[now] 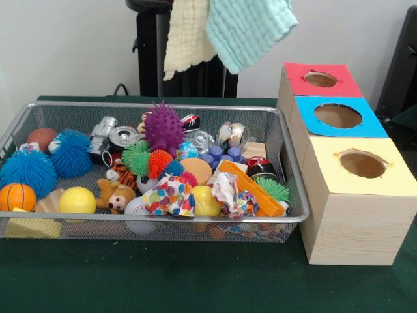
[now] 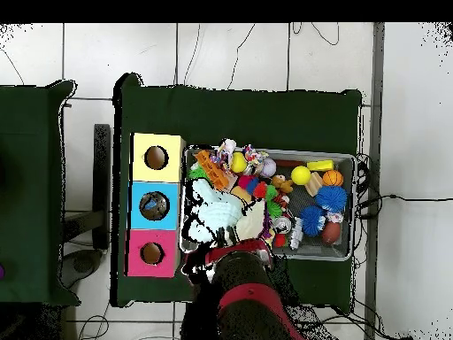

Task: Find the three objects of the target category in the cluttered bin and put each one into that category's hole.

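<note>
Two cloths hang in the air over the bin's far side, a cream cloth (image 1: 186, 36) and a teal cloth (image 1: 247, 26). In the overhead view they show as a pale bundle (image 2: 217, 217) at the tip of the red and black arm (image 2: 239, 261). The gripper is out of the front view, above the cloths, and appears to be holding them. A dotted paper (image 1: 169, 195) and a crumpled patterned paper (image 1: 231, 195) lie at the front of the wire bin (image 1: 296, 189). Beside the bin stand three wooden boxes with holes: red (image 1: 320, 79), blue (image 1: 337, 115), yellow (image 1: 362, 164).
The bin is full of clutter: a purple spiky ball (image 1: 163, 128), blue fuzzy balls (image 1: 27, 171), cans (image 1: 124, 135), a teddy bear (image 1: 114, 194), a yellow ball (image 1: 77, 200), a small basketball (image 1: 17, 196) and an orange block (image 1: 251, 189). A green cloth (image 1: 195, 280) covers the table.
</note>
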`<state>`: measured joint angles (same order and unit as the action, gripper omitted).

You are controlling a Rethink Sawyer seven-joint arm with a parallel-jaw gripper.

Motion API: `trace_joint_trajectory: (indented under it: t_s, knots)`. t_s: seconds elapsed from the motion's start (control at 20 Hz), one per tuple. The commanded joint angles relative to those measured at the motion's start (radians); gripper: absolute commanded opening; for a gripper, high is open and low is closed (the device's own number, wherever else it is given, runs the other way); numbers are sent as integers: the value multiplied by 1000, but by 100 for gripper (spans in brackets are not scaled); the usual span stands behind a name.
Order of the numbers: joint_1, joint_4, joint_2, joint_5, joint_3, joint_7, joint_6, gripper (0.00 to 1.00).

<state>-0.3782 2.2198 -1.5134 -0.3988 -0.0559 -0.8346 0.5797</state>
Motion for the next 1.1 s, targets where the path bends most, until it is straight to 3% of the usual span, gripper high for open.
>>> trace_joint_trajectory:
  t_s: [0.05,0.35,0.6,0.9,1.1]
  knots:
    - [59,-253,100,385,50,-451,438,0]
    - [16,-224,165,390,53,-368,312,0]
    - [-71,-160,246,341,21,-232,137,0]
    - [-215,-90,331,283,-79,-78,-54,0]
    - [-313,-81,399,303,-166,-40,-141,0]
